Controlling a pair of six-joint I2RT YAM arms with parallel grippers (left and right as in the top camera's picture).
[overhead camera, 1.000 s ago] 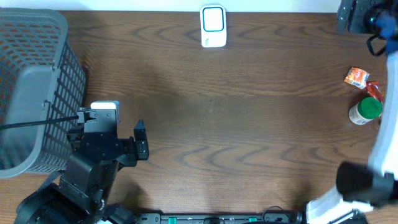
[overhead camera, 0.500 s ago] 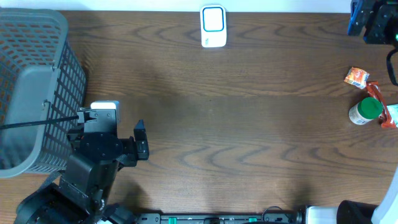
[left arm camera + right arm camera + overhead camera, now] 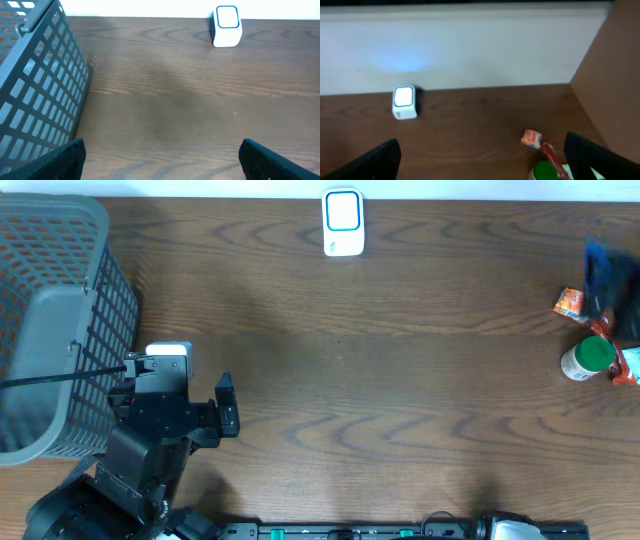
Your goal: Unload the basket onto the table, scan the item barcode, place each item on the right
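Note:
The white barcode scanner (image 3: 342, 222) with a blue-edged window stands at the table's far edge, also seen from the left wrist (image 3: 227, 25) and the right wrist (image 3: 404, 101). At the right edge lie a small orange packet (image 3: 573, 303), a white bottle with a green lid (image 3: 588, 358) and a red packet (image 3: 626, 368). My right gripper (image 3: 612, 295) is a blur above them. Its wrist view shows it open (image 3: 480, 147) and empty, with the orange packet (image 3: 531, 138) and green lid (image 3: 546, 171) below. My left gripper (image 3: 161, 145) is open over bare wood.
A grey mesh basket (image 3: 60, 320) fills the left side, close beside the left arm (image 3: 160, 430). A white wall runs behind the table. A brown panel (image 3: 615, 75) rises at the right end of the table.
The right gripper has swung from the far right corner down toward the items at the right edge, and its arm has left the lower right of the view. The left arm is still.

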